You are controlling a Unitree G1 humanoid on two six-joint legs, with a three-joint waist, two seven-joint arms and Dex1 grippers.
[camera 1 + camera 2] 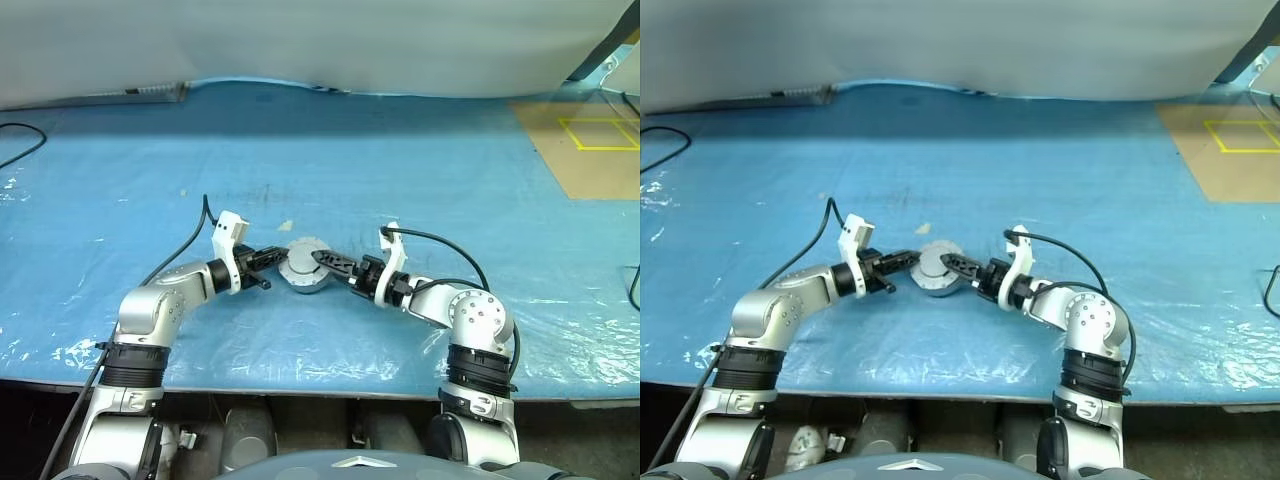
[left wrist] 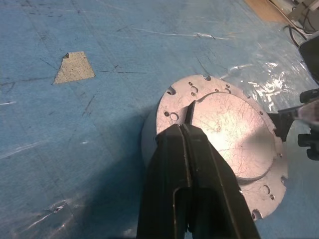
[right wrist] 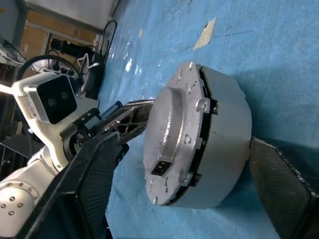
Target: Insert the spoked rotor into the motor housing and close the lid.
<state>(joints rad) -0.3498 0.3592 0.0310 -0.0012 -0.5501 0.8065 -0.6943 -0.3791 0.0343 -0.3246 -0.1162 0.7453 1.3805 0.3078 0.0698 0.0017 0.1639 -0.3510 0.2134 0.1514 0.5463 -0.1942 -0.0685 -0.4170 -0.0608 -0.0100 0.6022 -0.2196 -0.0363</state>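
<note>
While the lid [image 1: 303, 264] hides the housing's inside on the blue tabletop [image 1: 420, 180] in the head views, the left wrist view shows the left tool [image 2: 188, 130] shut atop it; the right wrist view shows the right tool [image 3: 199, 164] open, straddling the housing [image 3: 222, 134].

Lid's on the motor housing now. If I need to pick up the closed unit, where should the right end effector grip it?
Probably across the motor housing's smooth cylindrical side wall, coming in level from the robot's right; the lid on top is a thin flange, a poorer hold. The right end effector already straddles it, open.
</note>
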